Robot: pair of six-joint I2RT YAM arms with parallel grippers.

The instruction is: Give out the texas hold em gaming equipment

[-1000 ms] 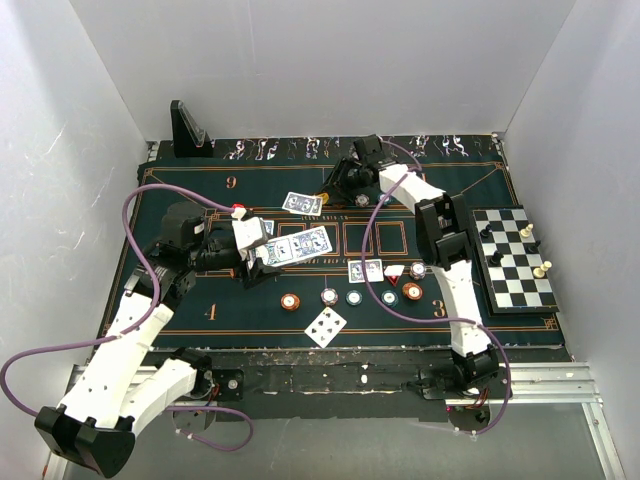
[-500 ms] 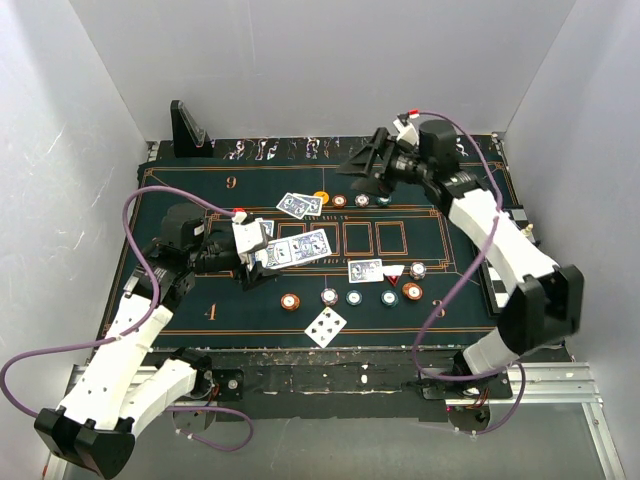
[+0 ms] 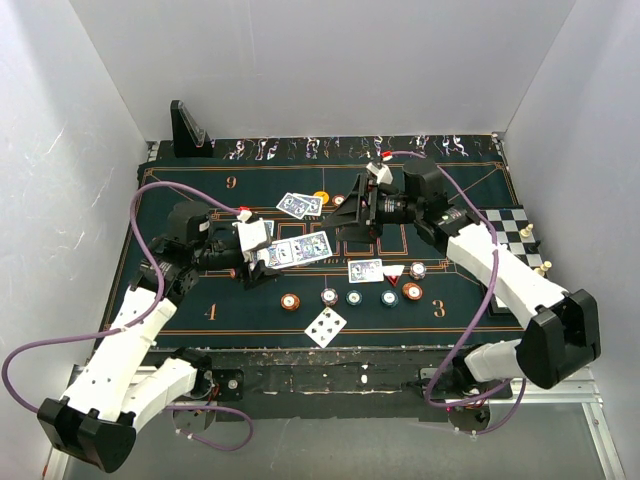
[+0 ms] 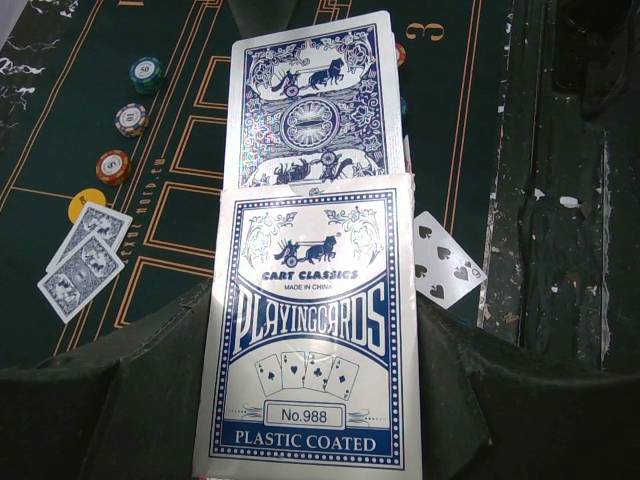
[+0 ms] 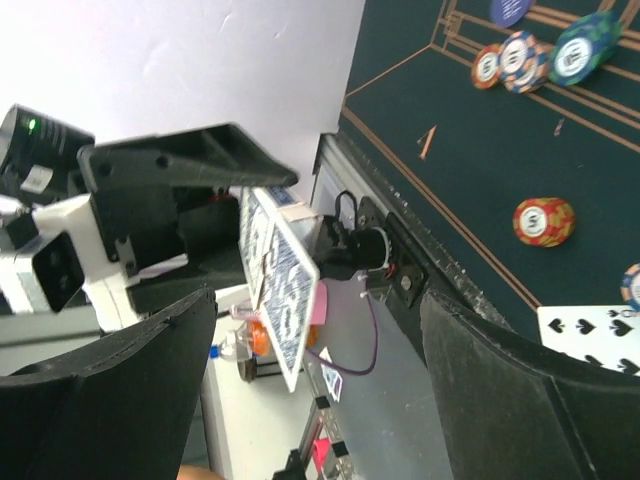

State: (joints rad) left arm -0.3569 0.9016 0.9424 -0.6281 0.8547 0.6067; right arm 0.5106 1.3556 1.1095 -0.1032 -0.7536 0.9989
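Left gripper [image 3: 262, 252] clamps a card pack [image 4: 313, 340] above the green table [image 3: 250, 312], with a stack of blue-backed cards [image 4: 315, 105] sticking out. Right gripper [image 3: 350, 212] hangs wide open beside it, and should probably pinch only that stack's free edge.

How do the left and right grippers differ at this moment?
The left gripper is shut on the card pack, a stack of blue-backed cards sticking out of it; the right gripper is empty, jaws wide open. The left points right across the felt; the right points left, toward the pack. Both hang above it.
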